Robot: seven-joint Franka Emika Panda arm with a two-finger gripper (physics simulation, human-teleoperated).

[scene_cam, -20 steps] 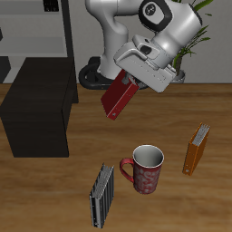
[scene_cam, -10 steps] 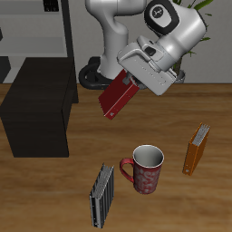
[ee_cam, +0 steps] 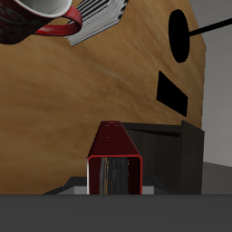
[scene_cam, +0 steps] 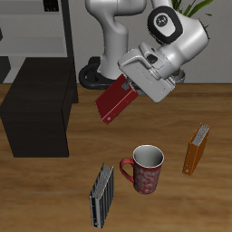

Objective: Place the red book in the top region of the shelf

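The red book (scene_cam: 112, 101) hangs tilted in the air above the table, held at its upper end by my gripper (scene_cam: 128, 84), which is shut on it. In the wrist view the red book (ee_cam: 116, 159) juts out from between the fingers, page edges showing. The shelf (scene_cam: 38, 104) is a low black box standing on the table beside the book, with a flat bare top; it also shows in the wrist view (ee_cam: 172, 156). The book is level with the shelf's top and a short way off its side.
A red patterned mug (scene_cam: 145, 169) stands nearer the front edge, with a grey striped book (scene_cam: 101, 195) beside it and an orange-yellow book (scene_cam: 196, 149) upright farther along. A tall thin-framed rack (scene_cam: 41, 32) stands behind the shelf. The robot base (scene_cam: 100, 72) is at the back.
The gripper has tilted and sunk slightly, swinging the red book's lower end a little toward the shelf. Nothing else has moved.
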